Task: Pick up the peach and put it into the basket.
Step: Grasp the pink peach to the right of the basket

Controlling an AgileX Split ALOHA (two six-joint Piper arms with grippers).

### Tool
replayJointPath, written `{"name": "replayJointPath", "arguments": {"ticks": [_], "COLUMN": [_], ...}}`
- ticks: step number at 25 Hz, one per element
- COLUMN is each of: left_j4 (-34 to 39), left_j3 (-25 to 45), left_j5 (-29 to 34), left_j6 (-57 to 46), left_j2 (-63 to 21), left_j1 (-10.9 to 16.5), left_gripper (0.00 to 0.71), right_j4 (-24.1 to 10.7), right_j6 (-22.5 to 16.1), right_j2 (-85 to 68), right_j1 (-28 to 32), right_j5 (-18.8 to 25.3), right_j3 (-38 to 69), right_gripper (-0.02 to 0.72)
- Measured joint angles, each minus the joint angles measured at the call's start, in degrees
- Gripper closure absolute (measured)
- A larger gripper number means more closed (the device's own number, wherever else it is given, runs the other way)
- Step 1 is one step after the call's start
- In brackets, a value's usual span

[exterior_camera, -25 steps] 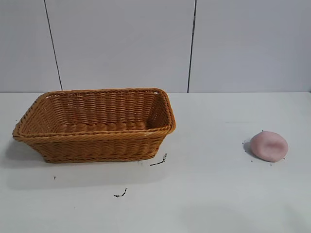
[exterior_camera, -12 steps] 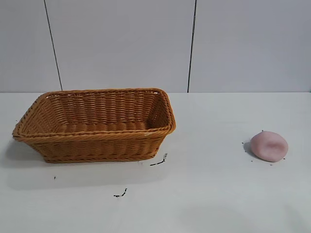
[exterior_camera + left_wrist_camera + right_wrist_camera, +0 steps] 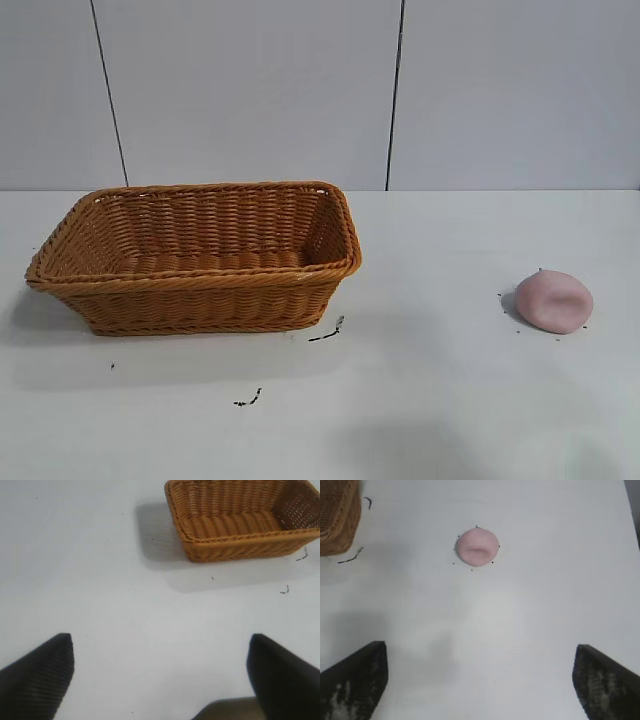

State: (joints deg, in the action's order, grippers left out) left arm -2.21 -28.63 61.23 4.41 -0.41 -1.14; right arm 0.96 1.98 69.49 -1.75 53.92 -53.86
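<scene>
A: Pos. of small pale pink flattened peach (image 3: pixel 554 301)?
B: On white table (image 3: pixel 440 380), well right of orange-brown woven wicker basket (image 3: pixel 196 256).
A: Claws?
B: Right gripper (image 3: pixel 479 680) spread wide above table, peach ahead, no contact. Left gripper (image 3: pixel 161 672) wide too, nothing held.

Left gripper (image 3: pixel 160 672) has 2 black ribbed fingers; right gripper (image 3: pixel 480 680) fingers black (whitish scuffs).

Basket (image 3: pixel 200 262) — woven wicker, coarse ribbed texture, slight sheen on the braided rim. Peach (image 3: pixel 553 301) — matt, smooth, soft-looking surface. Table (image 3: pixel 440 400) — smooth, matt white. Left fingers (image 3: pixel 37 672) — black, finely ribbed.
</scene>
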Motion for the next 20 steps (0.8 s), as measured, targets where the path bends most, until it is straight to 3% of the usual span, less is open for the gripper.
{"name": "replayJointPath", "arguments": {"ticks": [11,20], "left_j4": [0.0,0.0], "left_j3": [0.0,0.0], "left_j5": [0.0,0.0], "left_j6": [0.0,0.0], "left_j2": [0.0,0.0], "left_j1": [0.0,0.0], "left_gripper": [0.018,0.018], "right_j4": [0.1,0.9], "right_j6": [0.4,0.4], "right_j2": [34.7,47.8], "right_j1": [0.0,0.0], "right_j5": [-0.9,-3.4], "right_j3": [-22.0,-25.0], "right_gripper": [0.014,0.014]}}
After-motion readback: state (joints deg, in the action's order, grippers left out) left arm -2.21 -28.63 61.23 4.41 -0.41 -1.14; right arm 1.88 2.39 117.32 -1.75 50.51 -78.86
